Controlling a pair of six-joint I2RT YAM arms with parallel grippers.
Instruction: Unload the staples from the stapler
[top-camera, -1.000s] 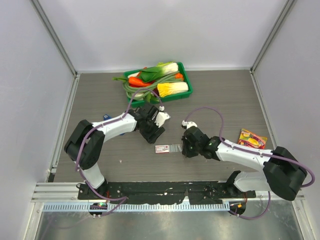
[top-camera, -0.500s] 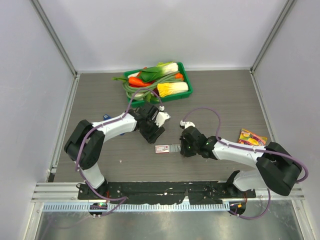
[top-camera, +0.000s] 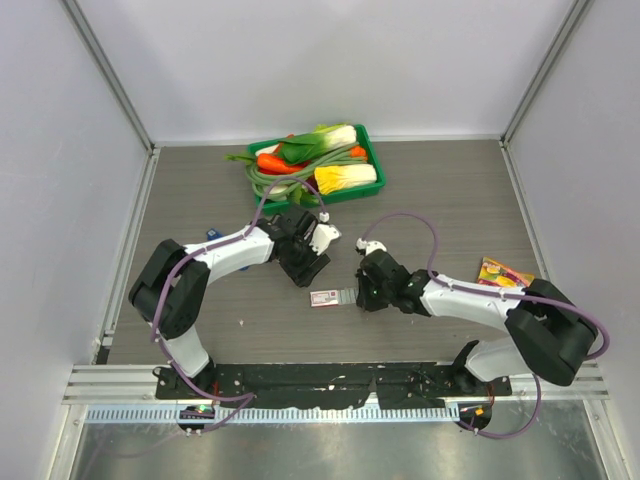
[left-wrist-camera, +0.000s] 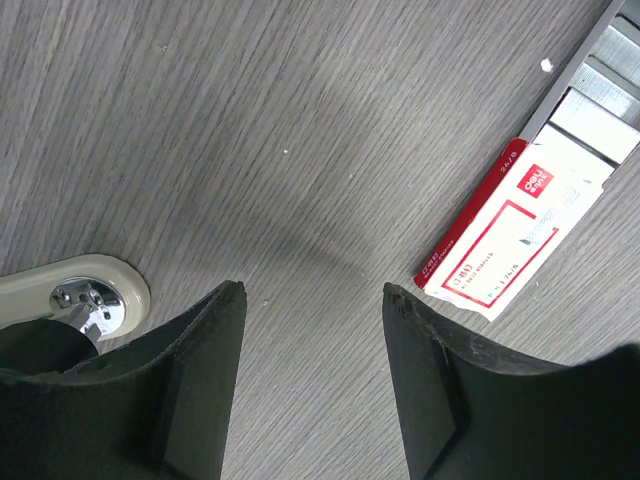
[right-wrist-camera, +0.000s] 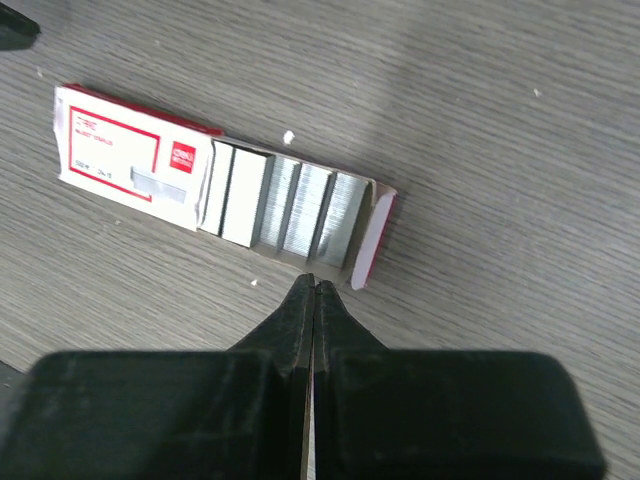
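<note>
Right fingers (right-wrist-camera: 300, 312) are pressed shut on nothing and have crept left, tips now just below the staples (right-wrist-camera: 300, 205) in the open box (right-wrist-camera: 110, 150), mid-frame. Left fingers (left-wrist-camera: 200, 380) gape over bare desk (left-wrist-camera: 200, 120). The stapler's end shows beside them, and I'd guess unloading's nearly done.

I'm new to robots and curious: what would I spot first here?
The green tray heaped with bright vegetables stands out at the far side of the table. Nearer the front, a red-and-white box lies slid open, showing silver strips, with the right gripper shut right next to them.
</note>
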